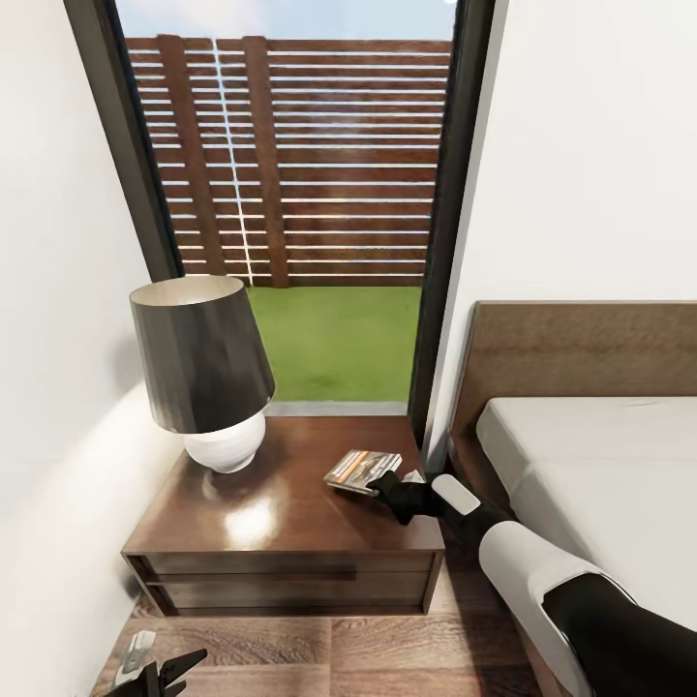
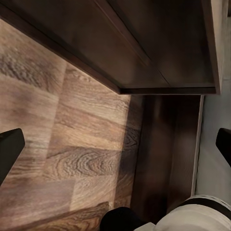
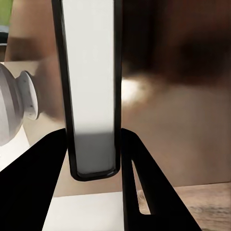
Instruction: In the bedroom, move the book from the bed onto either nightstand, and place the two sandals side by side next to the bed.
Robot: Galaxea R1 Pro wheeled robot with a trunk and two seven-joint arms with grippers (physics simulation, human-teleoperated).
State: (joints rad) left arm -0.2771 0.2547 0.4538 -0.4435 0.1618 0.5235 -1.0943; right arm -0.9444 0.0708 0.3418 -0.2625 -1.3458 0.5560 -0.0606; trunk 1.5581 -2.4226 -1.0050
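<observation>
The book (image 1: 362,469), a thin paperback with an orange band, is held low over the right part of the nightstand (image 1: 281,523) top, slightly tilted. My right gripper (image 1: 373,484) is shut on its near edge. In the right wrist view the book (image 3: 91,96) stands edge-on between the black fingers (image 3: 144,183) of that gripper (image 3: 91,139). I cannot tell whether the book touches the wood. The bed (image 1: 600,465) lies to the right. My left gripper (image 1: 160,670) hangs open near the floor, nothing between its fingers (image 2: 9,149). The sandals are out of view.
A lamp (image 1: 203,368) with a dark shade and white base (image 3: 14,110) occupies the nightstand's left half. White walls close in on both sides of a tall window (image 1: 310,194). The left wrist view looks at the wooden floor (image 2: 72,144) and the nightstand's front (image 2: 144,43).
</observation>
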